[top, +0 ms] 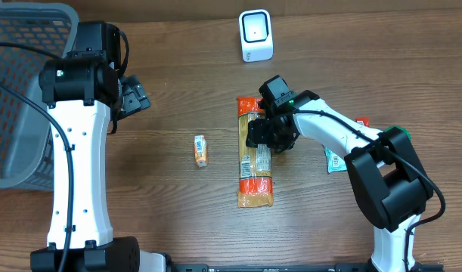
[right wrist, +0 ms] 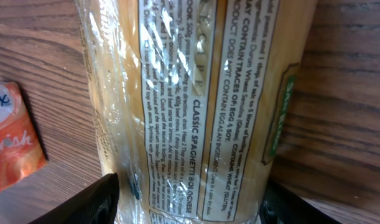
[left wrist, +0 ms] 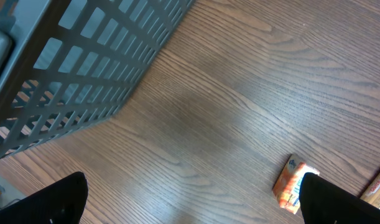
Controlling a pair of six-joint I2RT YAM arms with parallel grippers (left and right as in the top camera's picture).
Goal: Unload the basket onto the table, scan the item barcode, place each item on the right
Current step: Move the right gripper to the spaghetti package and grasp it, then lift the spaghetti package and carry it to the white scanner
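Wood table [top: 178, 75]: right jaws part-open astride spaghetti pack [top: 255, 177]; left jaws wide, empty; basket [top: 19, 91], scanner [top: 255, 35] apart.

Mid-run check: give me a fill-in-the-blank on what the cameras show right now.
The right gripper straddles the long clear-wrapped ___ packet. The small orange box lies between that packet and the ___ arm. The left gripper hangs open, holding ___.
Missing words: spaghetti; left; nothing.
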